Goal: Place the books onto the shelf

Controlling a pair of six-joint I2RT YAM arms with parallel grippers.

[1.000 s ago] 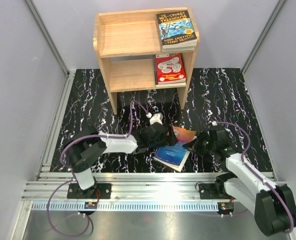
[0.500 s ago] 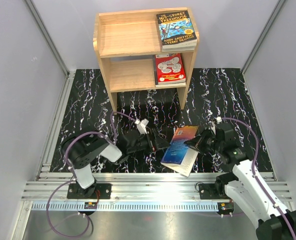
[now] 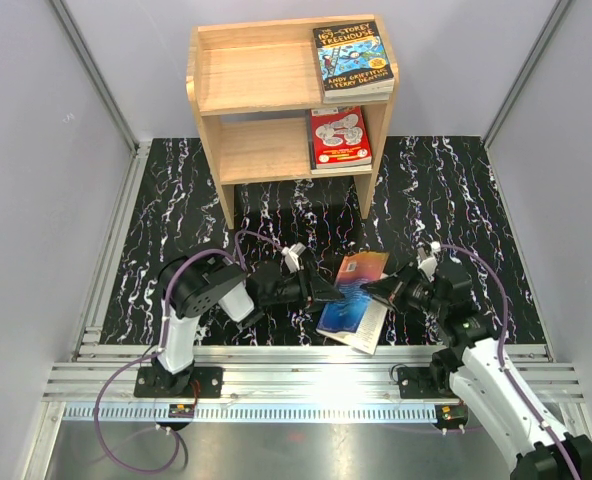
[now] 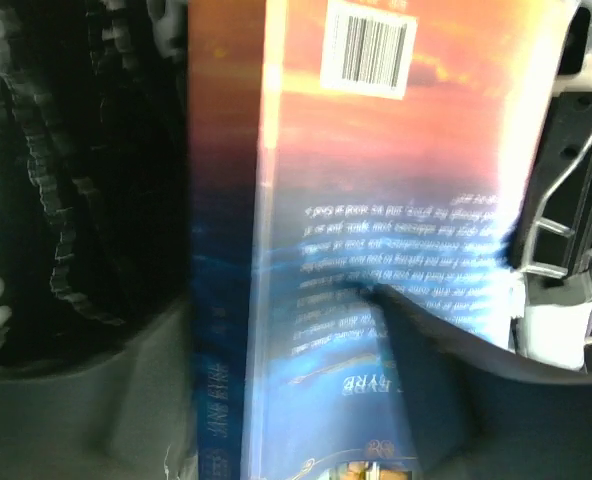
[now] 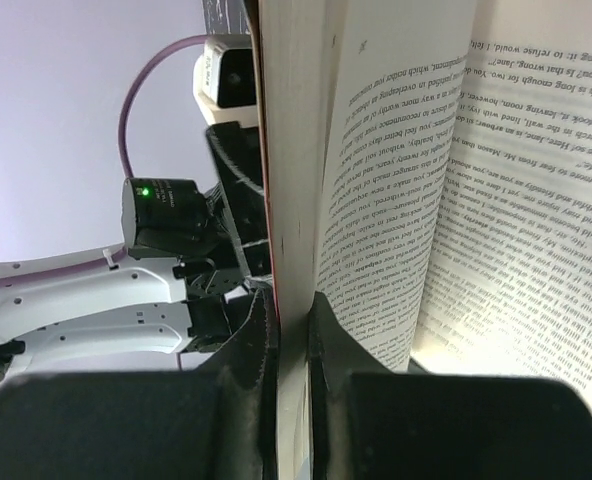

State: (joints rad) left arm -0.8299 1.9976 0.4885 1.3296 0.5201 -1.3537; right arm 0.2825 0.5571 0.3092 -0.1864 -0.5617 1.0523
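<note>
Blue-orange book (image 3: pixel 352 300), page edge inside tight right claw (image 3: pixel 374 290), spine just beside wide left claw (image 3: pixel 328 291)

Orange-to-blue paperback (image 3: pixel 354 298); black tabletop (image 3: pixel 456 190) with white marbled veins; pale natural-wood shelf (image 3: pixel 256 80); red-covered book (image 3: pixel 339 136).

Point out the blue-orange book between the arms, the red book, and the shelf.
blue-orange book (image 3: pixel 353 292): top external view, middle of its upturned cover.
red book (image 3: pixel 339 136): top external view, centre of its cover, on the lower tier.
shelf (image 3: pixel 256 76): top external view, bare board of the top tier.
</note>
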